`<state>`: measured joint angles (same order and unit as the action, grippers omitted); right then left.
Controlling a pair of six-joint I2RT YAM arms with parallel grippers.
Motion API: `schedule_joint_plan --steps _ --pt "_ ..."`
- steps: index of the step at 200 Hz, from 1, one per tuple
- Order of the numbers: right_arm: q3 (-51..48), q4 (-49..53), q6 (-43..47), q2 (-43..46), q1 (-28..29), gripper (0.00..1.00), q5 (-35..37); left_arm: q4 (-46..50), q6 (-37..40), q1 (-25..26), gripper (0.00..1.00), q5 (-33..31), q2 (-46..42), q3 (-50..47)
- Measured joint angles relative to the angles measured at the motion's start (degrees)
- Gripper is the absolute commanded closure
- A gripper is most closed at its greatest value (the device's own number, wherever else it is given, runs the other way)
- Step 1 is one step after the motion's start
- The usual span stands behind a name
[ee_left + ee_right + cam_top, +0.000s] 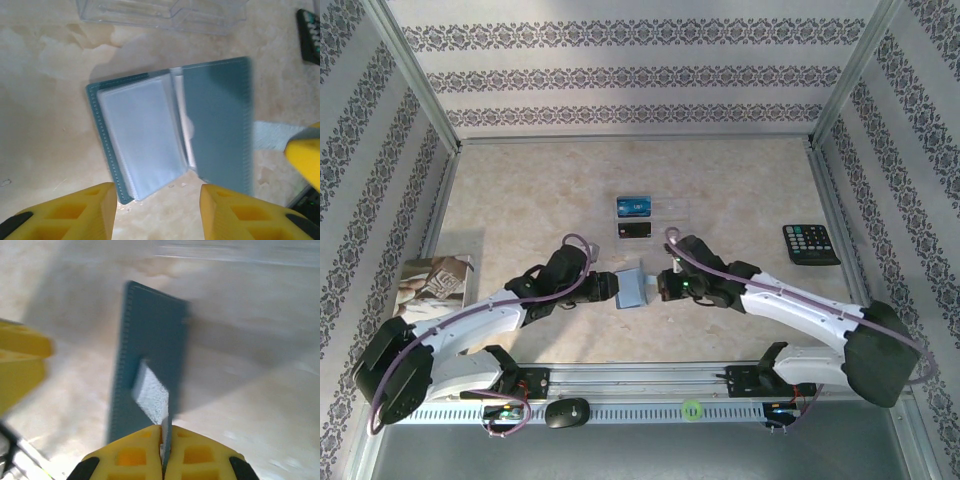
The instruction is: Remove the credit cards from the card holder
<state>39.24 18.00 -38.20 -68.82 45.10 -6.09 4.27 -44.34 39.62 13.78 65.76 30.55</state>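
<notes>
Left wrist view: right gripper (162,440) clamps the cover (220,120) of the card holder (632,288), propping it open; left gripper (157,200) hovers, jaws apart, over the pockets (142,135), ready to reach in.

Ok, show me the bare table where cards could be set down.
Free: the stretch between the booklet and the clear tray, and the gap between that tray and the calculator. Crowded: the middle, where the left gripper and right gripper flank the card holder.
</notes>
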Motion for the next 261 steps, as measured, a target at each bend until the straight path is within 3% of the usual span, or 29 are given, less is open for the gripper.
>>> schedule_joint_plan --steps 28,56,87,127,165,187,225,261 --pt "-7.2 1.9 -2.0 0.7 -6.1 1.00 4.8 -0.2 0.9 0.0 0.52 -0.5 2.3 0.0" --pt "-8.9 3.1 -2.8 -5.0 -7.1 1.00 6.9 -0.8 1.2 0.0 0.52 -0.6 4.5 0.1" --pt "-8.7 2.9 -3.7 -4.8 -7.1 0.60 7.8 -1.1 1.6 0.0 0.52 -0.6 6.0 0.2" --pt "-7.6 7.5 -2.2 3.5 -7.1 0.43 9.8 -2.0 2.2 0.0 0.51 -0.6 6.4 1.3" --pt "-0.7 13.5 0.0 14.2 -6.1 0.41 11.4 -2.6 2.8 0.0 0.50 -0.8 6.4 1.8" --pt "4.0 13.5 1.3 14.9 -2.4 0.41 10.9 -2.1 3.4 -0.1 0.49 -2.6 6.1 2.0" --pt "11.9 9.9 2.9 0.2 4.6 0.42 7.9 -0.9 3.4 -4.1 0.48 -4.9 0.5 1.1" --pt "12.5 7.0 2.8 -12.3 4.7 0.41 5.6 -0.3 3.4 -6.0 0.48 -4.9 -3.6 -0.8"
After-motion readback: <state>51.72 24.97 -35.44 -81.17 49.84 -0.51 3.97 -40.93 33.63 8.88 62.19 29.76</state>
